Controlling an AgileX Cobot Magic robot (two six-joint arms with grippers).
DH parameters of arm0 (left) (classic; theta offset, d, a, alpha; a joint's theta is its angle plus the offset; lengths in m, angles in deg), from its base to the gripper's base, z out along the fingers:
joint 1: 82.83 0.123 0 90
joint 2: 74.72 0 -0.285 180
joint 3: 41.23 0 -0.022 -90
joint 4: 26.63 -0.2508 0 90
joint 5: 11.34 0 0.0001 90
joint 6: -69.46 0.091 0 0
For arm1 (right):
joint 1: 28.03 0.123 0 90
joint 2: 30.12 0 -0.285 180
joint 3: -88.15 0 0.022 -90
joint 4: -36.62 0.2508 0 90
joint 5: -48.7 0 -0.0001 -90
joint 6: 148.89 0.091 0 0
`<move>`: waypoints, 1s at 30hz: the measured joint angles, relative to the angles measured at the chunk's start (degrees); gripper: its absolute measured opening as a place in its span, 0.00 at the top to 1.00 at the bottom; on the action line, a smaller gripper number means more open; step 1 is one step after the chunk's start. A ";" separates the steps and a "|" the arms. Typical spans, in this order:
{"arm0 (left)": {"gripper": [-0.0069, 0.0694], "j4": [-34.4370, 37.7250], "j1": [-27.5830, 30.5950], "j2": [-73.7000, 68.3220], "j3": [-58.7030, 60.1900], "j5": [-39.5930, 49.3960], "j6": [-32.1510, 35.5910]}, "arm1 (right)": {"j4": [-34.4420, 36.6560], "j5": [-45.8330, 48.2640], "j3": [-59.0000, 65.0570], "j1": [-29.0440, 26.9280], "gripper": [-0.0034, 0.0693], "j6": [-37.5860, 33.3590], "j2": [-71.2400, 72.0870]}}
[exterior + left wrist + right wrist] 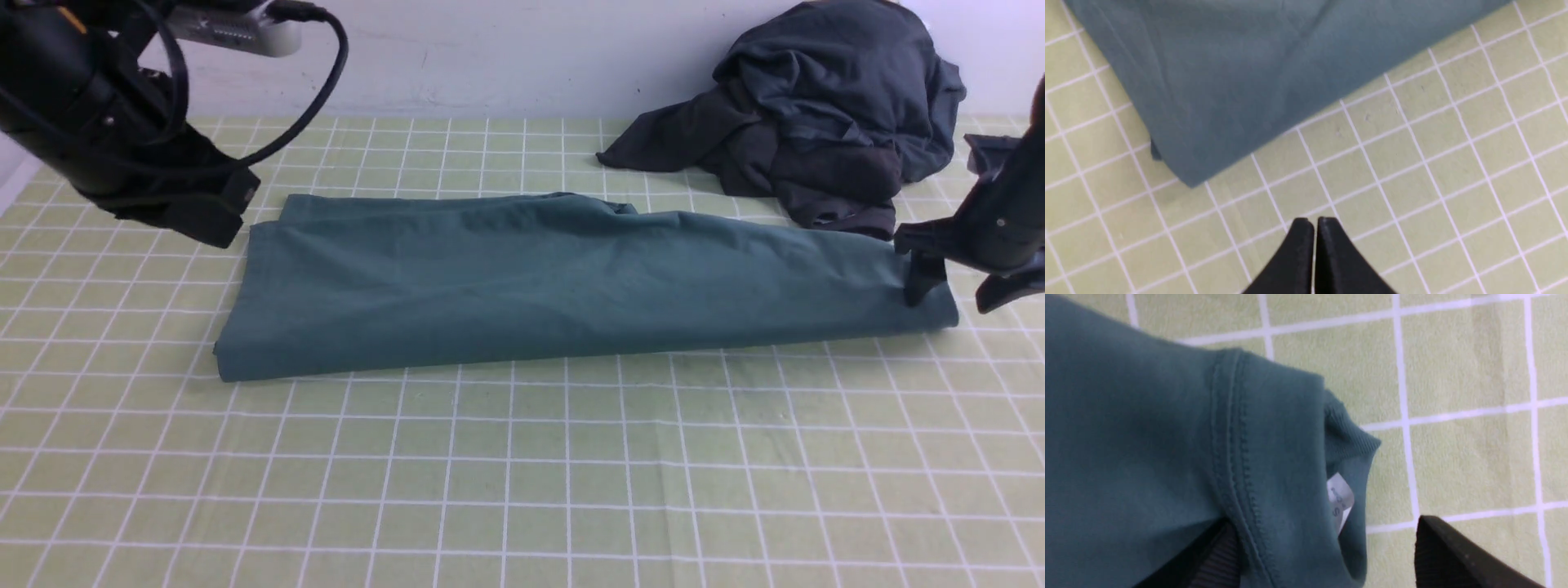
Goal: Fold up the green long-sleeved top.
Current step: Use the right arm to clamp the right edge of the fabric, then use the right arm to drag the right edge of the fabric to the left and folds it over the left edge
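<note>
Top: the green top [571,286] is seen folded into one long band, laid parallel to the far edge of the table [522,490], from near the left edge almost to the right edge. The collar [1347,437] and the neck label [1340,496] are at the right end.
Handling: it is judged soft, light and limp. No shape will be kept once lifted, and the layers may sag or slide apart.
Hold: the end corners are best taken, with all layers pinched together. The stitched collar seam offers a firmer bite.
Left pincer [1312,222]: closed and empty, held above bare table just off the band's near left corner.
Right pincer [949,304]: wide open, nothing gripped. One finger is against the cloth at the collar end, the other over bare table.
Surface: a pale green cover with a white grid is spread flat. It could be pinched along with the top.
Room: a heap of dark clothes [816,122] is piled at the far right corner, and a pale wall [490,49] runs behind.
</note>
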 joint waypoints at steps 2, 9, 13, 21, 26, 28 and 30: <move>0.91 0.00 0.00 4.75 4.24 -1.13 0.00 | 2.50 -1.61 0.00 -0.50 0.24 -1.42 -1.68; 0.91 0.00 0.00 16.09 11.35 -2.00 -0.73 | 6.72 -2.45 -0.38 -0.78 0.38 -9.34 -3.22; 0.91 -0.84 0.00 22.68 15.10 -1.02 -2.14 | 8.28 0.12 -1.42 -0.72 0.60 -14.21 -3.08; 0.91 -7.39 0.00 36.26 28.43 -9.01 -5.08 | -0.50 9.40 -9.98 -1.38 0.92 -14.94 5.19; 0.91 -10.68 0.00 41.44 38.43 -20.71 -6.92 | -1.82 10.72 -21.05 -1.65 0.92 -13.29 11.18; 0.91 -10.68 0.00 41.99 41.15 -25.39 -7.22 | 2.11 10.93 -25.59 -0.81 0.92 -12.26 12.02; 0.91 -10.68 0.00 42.05 42.54 -27.93 -7.40 | 5.54 10.98 -27.32 0.16 0.92 -11.84 12.26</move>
